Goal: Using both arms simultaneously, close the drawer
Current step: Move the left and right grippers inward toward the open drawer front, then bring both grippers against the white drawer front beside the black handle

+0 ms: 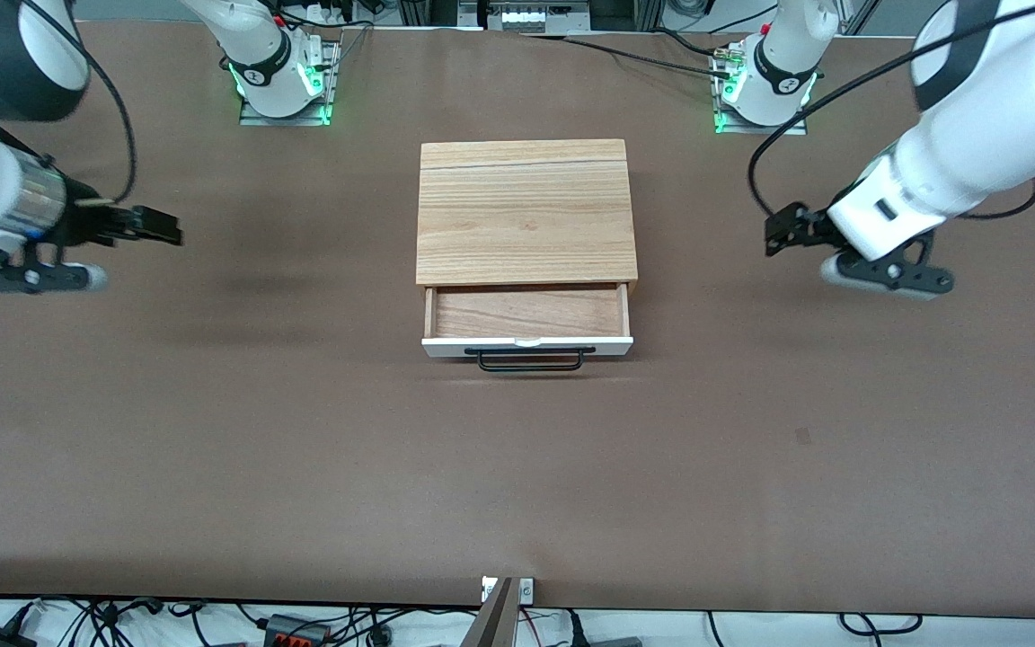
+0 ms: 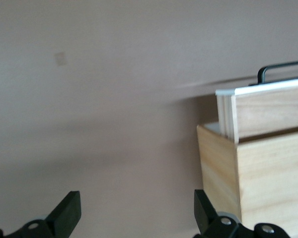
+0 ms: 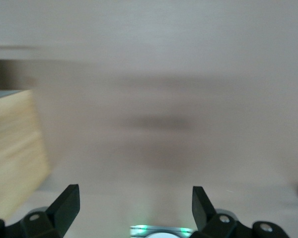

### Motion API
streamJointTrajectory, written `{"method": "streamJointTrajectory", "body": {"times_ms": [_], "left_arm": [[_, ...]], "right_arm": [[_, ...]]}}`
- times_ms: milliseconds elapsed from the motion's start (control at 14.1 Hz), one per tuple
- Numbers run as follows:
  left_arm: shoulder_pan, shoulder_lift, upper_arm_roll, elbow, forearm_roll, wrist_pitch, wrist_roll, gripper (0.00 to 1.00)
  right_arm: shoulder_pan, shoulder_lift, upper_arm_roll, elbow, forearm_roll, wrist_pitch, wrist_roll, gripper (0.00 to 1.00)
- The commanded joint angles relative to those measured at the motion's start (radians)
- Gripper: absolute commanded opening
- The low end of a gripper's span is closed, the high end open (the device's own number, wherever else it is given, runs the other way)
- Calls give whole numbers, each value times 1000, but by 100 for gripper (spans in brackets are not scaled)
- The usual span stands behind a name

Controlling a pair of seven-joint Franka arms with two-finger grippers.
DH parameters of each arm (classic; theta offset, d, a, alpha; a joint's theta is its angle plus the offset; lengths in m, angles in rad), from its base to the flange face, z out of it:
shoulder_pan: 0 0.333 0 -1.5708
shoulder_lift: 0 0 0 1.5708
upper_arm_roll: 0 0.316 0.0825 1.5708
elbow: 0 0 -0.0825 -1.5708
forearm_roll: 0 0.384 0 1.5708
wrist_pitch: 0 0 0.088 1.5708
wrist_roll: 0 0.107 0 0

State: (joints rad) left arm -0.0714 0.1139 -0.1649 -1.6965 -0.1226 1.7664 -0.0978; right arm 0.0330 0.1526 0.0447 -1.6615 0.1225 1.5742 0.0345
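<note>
The drawer (image 1: 526, 310) stands pulled out of the small wooden box (image 1: 526, 211) at the table's middle. Its white front panel (image 1: 526, 344) and black bar handle (image 1: 531, 362) face the front camera. My left gripper (image 1: 778, 232) hangs open and empty over the table beside the box, toward the left arm's end. My right gripper (image 1: 163, 226) hangs open and empty over the table toward the right arm's end. The left wrist view shows its open gripper (image 2: 137, 208), the box (image 2: 268, 183), the drawer (image 2: 270, 111) and its handle (image 2: 280, 69). The right wrist view shows its open gripper (image 3: 135, 206) and the box (image 3: 15, 148).
The arm bases with green lights stand at the table's robot edge (image 1: 284, 81) (image 1: 765, 90); the right arm's base also shows in the right wrist view (image 3: 161, 230). A small mark (image 1: 802, 436) lies on the brown table. Cables hang along the table's edge nearest the front camera.
</note>
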Motion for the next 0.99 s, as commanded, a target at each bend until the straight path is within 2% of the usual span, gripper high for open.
{"method": "streamJointTrajectory", "body": {"times_ms": [0, 212, 424, 636, 919], "left_arm": [[-24, 107, -46, 43, -14, 74, -57, 100], [-36, 310, -128, 219, -11, 88, -208, 100], [-70, 447, -176, 273, -11, 114, -278, 100], [-82, 515, -176, 278, -5, 208, -283, 100], [-96, 540, -177, 281, 47, 246, -283, 100]], "right_arm": [[19, 118, 0, 51, 217, 68, -10, 100], [76, 211, 1, 49, 366, 234, -10, 100], [181, 297, 3, 51, 460, 457, -13, 100], [280, 381, 3, 52, 552, 688, -15, 100], [372, 446, 1, 57, 563, 854, -13, 100]]}}
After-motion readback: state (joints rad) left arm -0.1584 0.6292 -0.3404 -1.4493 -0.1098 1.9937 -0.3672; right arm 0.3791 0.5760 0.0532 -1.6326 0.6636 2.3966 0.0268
